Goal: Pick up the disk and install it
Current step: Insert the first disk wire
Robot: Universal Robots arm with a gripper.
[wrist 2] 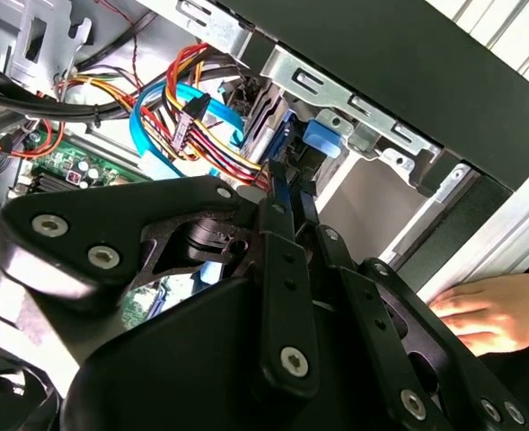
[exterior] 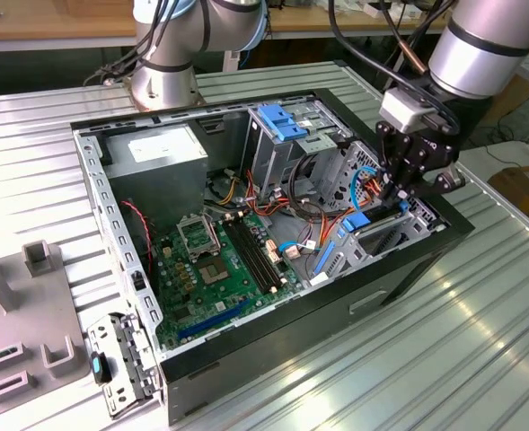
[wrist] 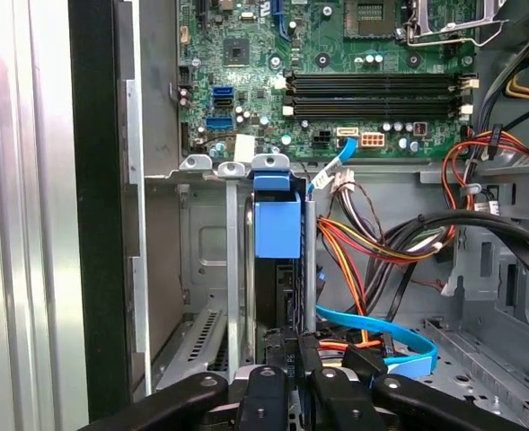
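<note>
My gripper (wrist: 293,355), jaws pinching the disk (wrist: 277,233) edge-on in the drive cage (wrist: 210,171); I judge keeping it square to the rails matters.

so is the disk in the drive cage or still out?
In, standing on edge. In the first wrist view the disk, blue carrier end up, sits between the drive cage walls, with the hand closed on its near edge.
</note>
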